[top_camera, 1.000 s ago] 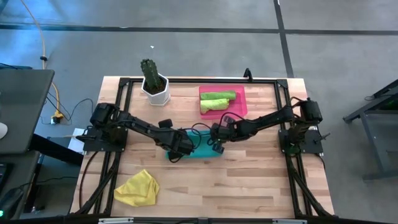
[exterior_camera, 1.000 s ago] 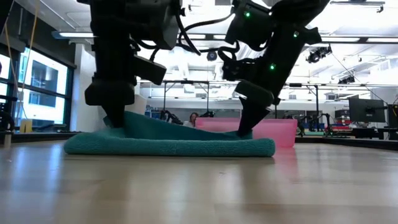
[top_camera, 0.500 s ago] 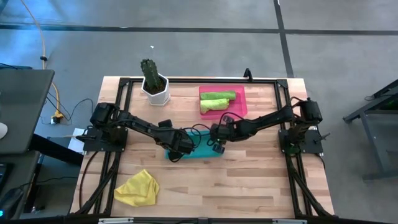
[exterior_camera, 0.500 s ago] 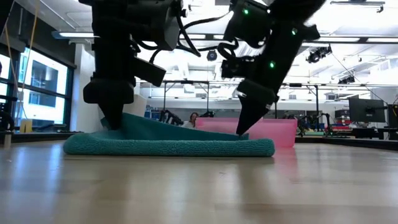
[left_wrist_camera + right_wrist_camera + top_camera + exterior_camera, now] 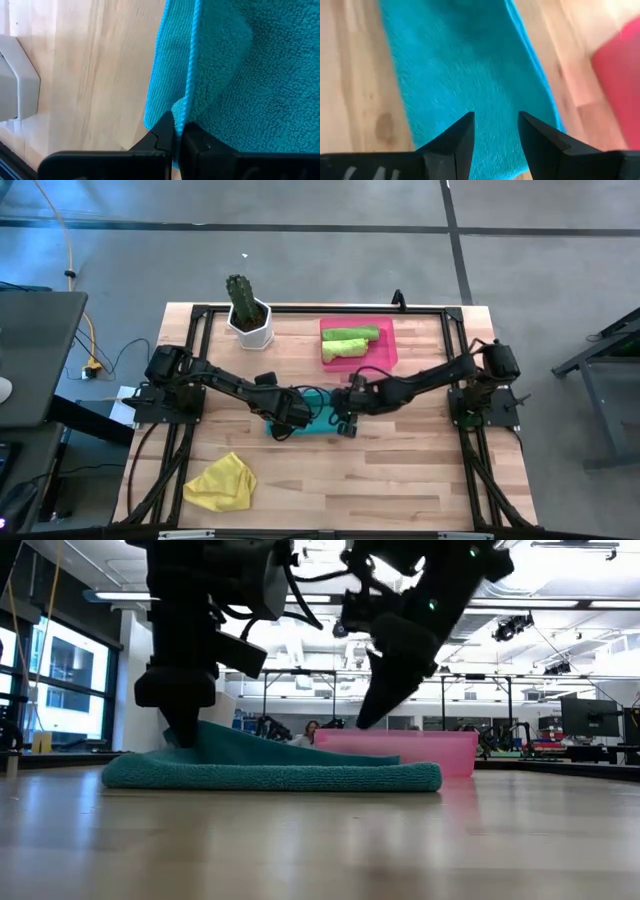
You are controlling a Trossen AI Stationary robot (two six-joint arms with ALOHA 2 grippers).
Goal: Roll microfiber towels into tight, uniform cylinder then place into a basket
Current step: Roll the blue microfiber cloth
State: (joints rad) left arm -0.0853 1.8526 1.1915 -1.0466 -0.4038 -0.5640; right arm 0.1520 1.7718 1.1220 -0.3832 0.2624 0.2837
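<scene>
- Towels counted: four. One teal towel [image 5: 318, 421] lies folded flat at centre of the high view; two lime green rolls [image 5: 348, 343] sit in the pink basket [image 5: 388, 346], upper centre; one yellow towel [image 5: 221, 483] lies crumpled at lower left.
- Left gripper [image 5: 177, 137] — fingers pressed together, pinching an edge of the teal towel at its left end.
- Right gripper [image 5: 495, 132] — fingers apart, nothing between them; it hangs above the teal towel's right end, clear of the cloth in the low view.
- Other things: one white hexagonal pot [image 5: 250, 325] with a cactus [image 5: 239, 296], upper left of the table, well apart from the towels.
- In the way: both arms cross over the teal towel in the high view and hide much of it.
- Surface: pale wooden table [image 5: 400, 470] edged by a black frame; grey floor around it.
- Room, low view: windows at left, ceiling lights, desks and monitors far behind.
</scene>
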